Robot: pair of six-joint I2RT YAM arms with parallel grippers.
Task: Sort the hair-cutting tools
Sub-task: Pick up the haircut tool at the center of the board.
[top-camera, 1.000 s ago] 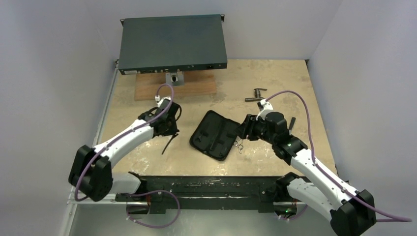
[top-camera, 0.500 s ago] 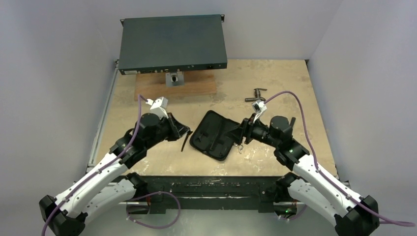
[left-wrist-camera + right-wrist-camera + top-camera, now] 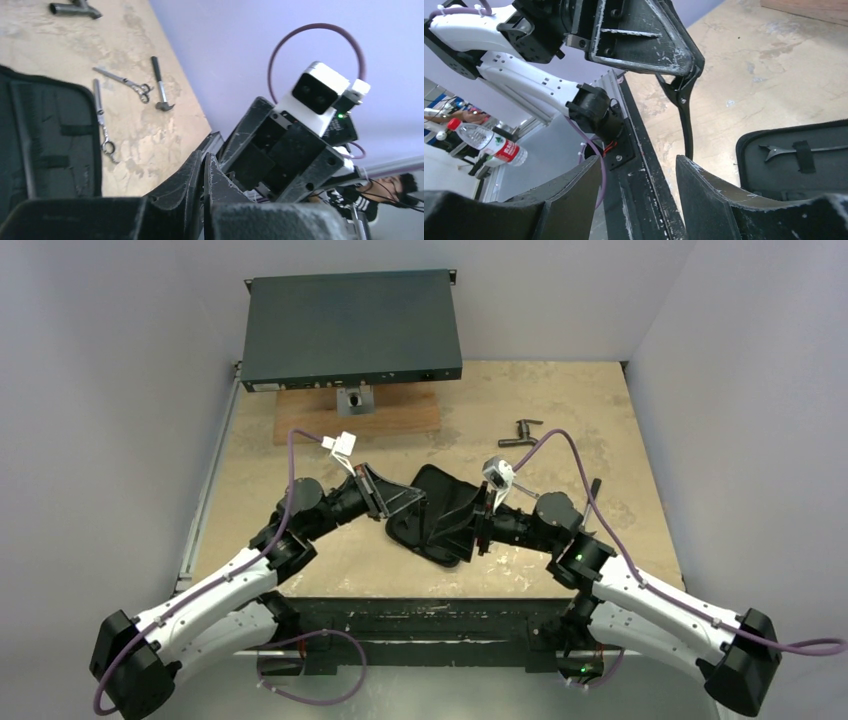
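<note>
Black clip: thin, light, stiff, judged slippery | left hand clamped on its wide end | right hand stood open

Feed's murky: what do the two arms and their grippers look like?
The left arm and right arm match: white shells, black joints, a purple cable looping to a white wrist camera. The left gripper and right gripper have black, triangular, ribbed fingers scuffed white. A green light glows on the right arm.
</note>
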